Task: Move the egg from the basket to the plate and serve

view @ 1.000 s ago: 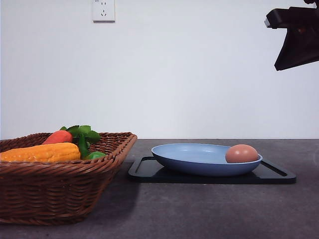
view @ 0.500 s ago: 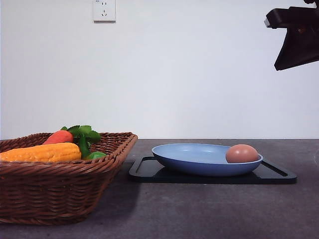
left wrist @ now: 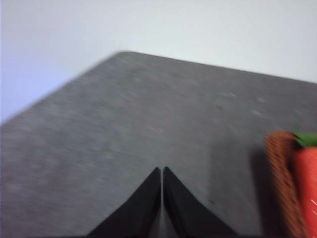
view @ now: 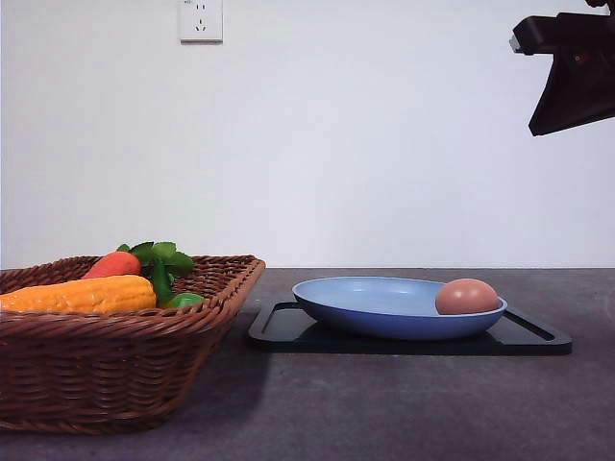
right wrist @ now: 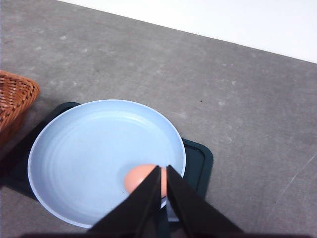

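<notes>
The brown-pinkish egg (view: 466, 297) lies on the right side of the light-blue plate (view: 375, 303). In the right wrist view the egg (right wrist: 136, 179) rests near the plate's (right wrist: 89, 148) rim, partly hidden behind my right gripper (right wrist: 163, 167), which hangs shut above it with nothing held. High at the top right of the front view is my right arm (view: 575, 72). The wicker basket (view: 106, 370) stands at the left. My left gripper (left wrist: 162, 169) is shut and empty over bare table, beside a basket corner (left wrist: 280, 178).
The plate sits on a flat black tray (view: 519, 338). The basket holds a yellow corn cob (view: 82, 294), an orange-red carrot (view: 112, 263) with green leaves and a green vegetable (view: 184, 300). A white wall with a socket (view: 201, 19) stands behind the grey table (view: 384, 403).
</notes>
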